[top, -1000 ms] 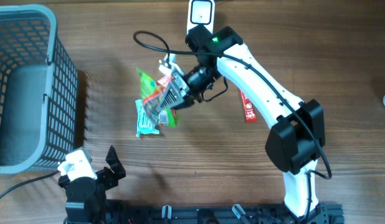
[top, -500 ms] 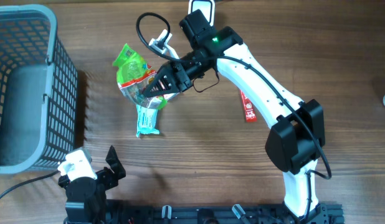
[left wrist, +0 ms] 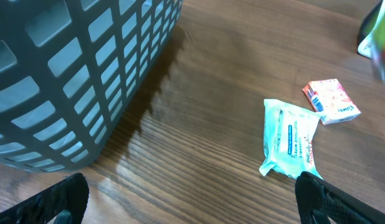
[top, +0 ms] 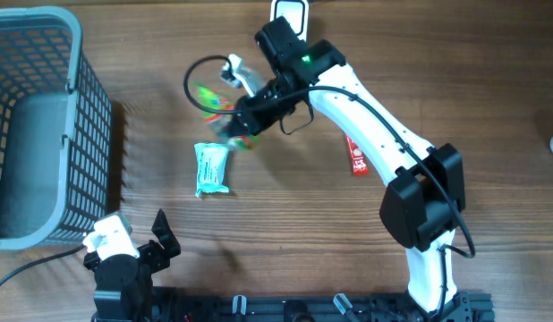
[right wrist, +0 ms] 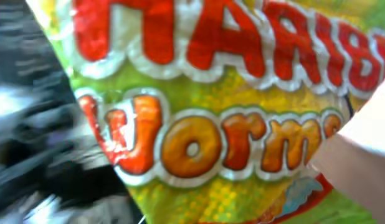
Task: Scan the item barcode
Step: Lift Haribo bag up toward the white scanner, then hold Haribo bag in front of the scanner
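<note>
My right gripper (top: 237, 122) is pinched tight on the Haribo worms bag (right wrist: 199, 124). In my right wrist view its yellow-green foil with red and orange lettering fills nearly everything, and one pale finger (right wrist: 361, 168) of mine presses against it at the right edge. From overhead the bag hangs from those jaws as a green blur over the wooden table (top: 285, 224), off the wood as far as the blur lets me tell. It is left of my white arm and below and to the left of the white device (top: 288, 16) at the table's far edge. I cannot make out a barcode on the side I see. Nearer to me, a pale teal wipes packet (top: 211, 168) lies flat on the wood. My left wrist view shows a small red-and-white box (left wrist: 331, 101) just beside its far corner, not touching it. A red sachet (top: 355, 152) lies on the other side of my right arm. My left gripper (top: 163, 234) sits at the near edge with its dark fingers (left wrist: 61, 202) spread wide, holding nothing, and the grey mesh basket (top: 44, 125) stands close by on its left.
</note>
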`<state>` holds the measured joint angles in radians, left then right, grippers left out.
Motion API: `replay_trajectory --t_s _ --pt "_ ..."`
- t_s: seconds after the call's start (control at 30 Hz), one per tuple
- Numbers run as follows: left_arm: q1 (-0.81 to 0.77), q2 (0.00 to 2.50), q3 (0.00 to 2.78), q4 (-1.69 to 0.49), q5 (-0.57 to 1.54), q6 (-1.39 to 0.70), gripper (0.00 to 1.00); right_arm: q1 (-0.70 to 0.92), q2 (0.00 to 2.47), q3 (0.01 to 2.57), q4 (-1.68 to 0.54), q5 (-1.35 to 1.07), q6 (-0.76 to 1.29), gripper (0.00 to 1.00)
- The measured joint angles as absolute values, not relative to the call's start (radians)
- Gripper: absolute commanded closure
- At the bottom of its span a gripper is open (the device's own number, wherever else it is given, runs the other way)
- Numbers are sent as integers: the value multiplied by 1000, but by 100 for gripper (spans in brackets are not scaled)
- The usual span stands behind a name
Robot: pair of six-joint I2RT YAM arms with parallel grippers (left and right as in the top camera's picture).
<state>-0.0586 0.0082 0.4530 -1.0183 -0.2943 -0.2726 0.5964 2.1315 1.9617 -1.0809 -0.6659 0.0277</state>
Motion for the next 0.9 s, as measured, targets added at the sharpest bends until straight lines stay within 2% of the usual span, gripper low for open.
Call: replay_trajectory --t_s 0.2,0.37,0.6,0.9 --pt "-59 8 453 -1018 -294 -273 0 591 2131 1961 -1124 -104 242 96" --pt "-59 8 453 -1018 -294 -273 0 590 2131 1959 -943 175 257 95" --pt "-59 8 453 -1018 -294 -273 0 582 2131 1958 -600 402 102 95" --pt "-59 8 453 -1019 -294 -273 0 538 2260 1959 -87 525 -111 96"
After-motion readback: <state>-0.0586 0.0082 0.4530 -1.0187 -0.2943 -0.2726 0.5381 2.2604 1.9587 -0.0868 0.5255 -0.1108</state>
